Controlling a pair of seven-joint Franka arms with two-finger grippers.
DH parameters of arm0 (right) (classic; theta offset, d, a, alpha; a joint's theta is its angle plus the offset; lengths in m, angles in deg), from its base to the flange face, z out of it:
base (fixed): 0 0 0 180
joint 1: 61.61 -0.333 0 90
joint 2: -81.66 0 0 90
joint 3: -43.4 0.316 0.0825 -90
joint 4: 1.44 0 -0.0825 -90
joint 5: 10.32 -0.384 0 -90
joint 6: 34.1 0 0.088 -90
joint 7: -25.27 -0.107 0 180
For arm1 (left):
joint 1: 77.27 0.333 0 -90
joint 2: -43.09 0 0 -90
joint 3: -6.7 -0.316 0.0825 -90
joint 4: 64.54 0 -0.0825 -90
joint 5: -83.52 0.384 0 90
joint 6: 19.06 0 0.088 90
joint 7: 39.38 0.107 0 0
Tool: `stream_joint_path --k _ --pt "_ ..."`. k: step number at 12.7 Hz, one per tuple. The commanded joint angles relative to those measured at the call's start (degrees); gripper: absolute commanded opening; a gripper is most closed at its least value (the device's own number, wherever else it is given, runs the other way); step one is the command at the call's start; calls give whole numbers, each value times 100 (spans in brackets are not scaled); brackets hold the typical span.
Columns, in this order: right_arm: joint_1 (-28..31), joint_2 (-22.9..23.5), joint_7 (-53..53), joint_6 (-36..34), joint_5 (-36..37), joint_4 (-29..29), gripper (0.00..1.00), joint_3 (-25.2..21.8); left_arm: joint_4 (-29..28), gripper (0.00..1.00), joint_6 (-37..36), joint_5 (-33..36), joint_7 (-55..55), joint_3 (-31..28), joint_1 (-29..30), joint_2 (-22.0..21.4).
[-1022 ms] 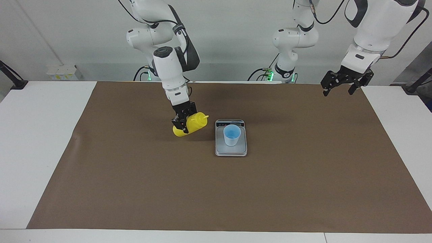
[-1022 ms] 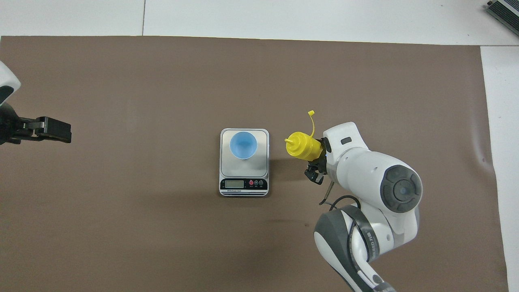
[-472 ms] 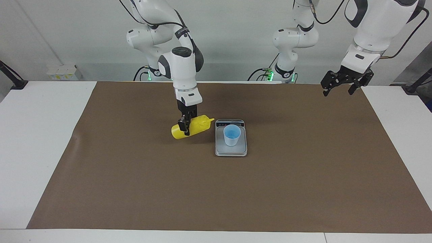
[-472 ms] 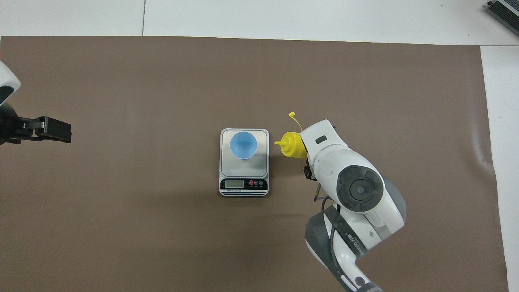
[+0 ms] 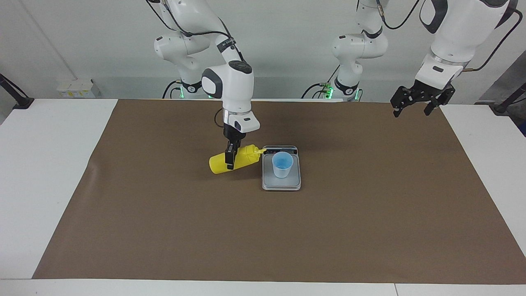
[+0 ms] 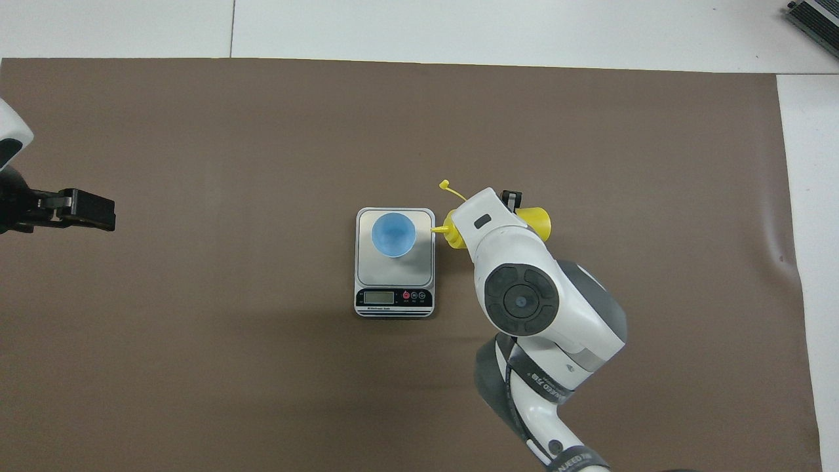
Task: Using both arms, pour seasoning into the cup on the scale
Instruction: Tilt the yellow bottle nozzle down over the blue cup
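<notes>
i have the white bench [image 5: 45,172] in front of me, most of it covered by a brown mat [image 5: 370,213] that carries everything in play. my right arm [image 5: 230,86] comes in from its base and bends down over the middle of the mat, and in the overhead view its wrist covers much of what it carries. my left arm [image 5: 450,37] waits raised at its own end of the bench, over the mat's left edge. the scale [image 5: 281,181] lies flat near the middle of the mat, its dark display strip at the end nearer to the robots and its pale weighing plate taking up the rest. the seasoning bottle [image 5: 218,163] is tipped onto its side just beside the scale, toward the right arm's end of the bench, with its nozzle pointing at the scale and reaching over the scale's edge, close to the cup but short of its rim. the right hand [image 5: 230,158] is clamped around the bottle's middle from above, fingers closed on its body. the left hand [image 5: 412,110] holds nothing, its fingers spread wide. the light blue cup [image 5: 282,163] stands upright on the weighing plate, on the half farther from the display. the bottle's thin cap strap [image 6: 449,189] sticks out from the nozzle end, away from the robots.
</notes>
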Motion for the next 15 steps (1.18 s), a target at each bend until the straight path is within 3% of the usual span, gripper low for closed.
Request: stream_joint_path --k 1,4,11,15 --pt "34 92 -96 -225 346 -191 0 11 -186 100 2 -88 13 9 66 -173" --pt "16 144 -96 -452 759 -418 0 20 -186 100 2 -88 13 9 66 -173" --pt "-598 899 -463 -1823 1171 -1560 0 11 -186 100 2 -88 13 9 66 -173" --pt "-854 1164 -992 -2334 1876 -1702 0 11 -186 100 2 -88 13 9 66 -173"
